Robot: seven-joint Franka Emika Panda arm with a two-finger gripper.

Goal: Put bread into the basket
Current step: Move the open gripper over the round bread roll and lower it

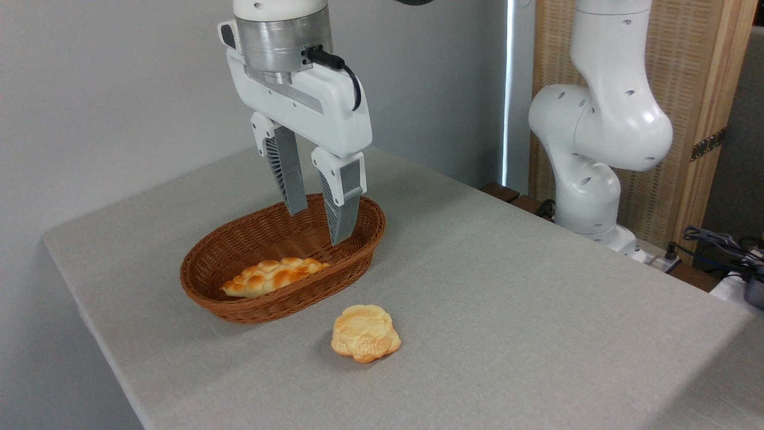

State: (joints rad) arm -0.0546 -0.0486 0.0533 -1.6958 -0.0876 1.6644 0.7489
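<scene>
On the grey cloth-covered desk (507,286), seen from the single fixed camera, the small round bread (365,333) lay flat near the front edge, pale golden-orange with a scalloped rim and a raised, flatter top. It sat just in front of the basket (203,280) and a little to its right, close to the woven wall but apart from it, with bare cloth showing between the two. The basket was an oval of reddish-brown wicker, shallow and several times wider than the bun, resting on the left half of the desk. Inside it, against the near wall, a long braided loaf (274,276) lay on its side, browner on its ridges and pale in the creases. Above the far end of the basket hung the hand (319,224), pointing downward from the white arm that entered at the top of the picture. Its two ribbed grey fingers (287,173) were spread apart with nothing between them, and their tips stood well above the rim, over the basket's right-hand end, touching neither wicker nor loaf. A black cable ran along the side of the wrist. To the right, beyond the desk's far edge, the arm's white base (597,137) rose in front of a wooden screen (710,89), with a tangle of cables (722,245) lying beside it.
</scene>
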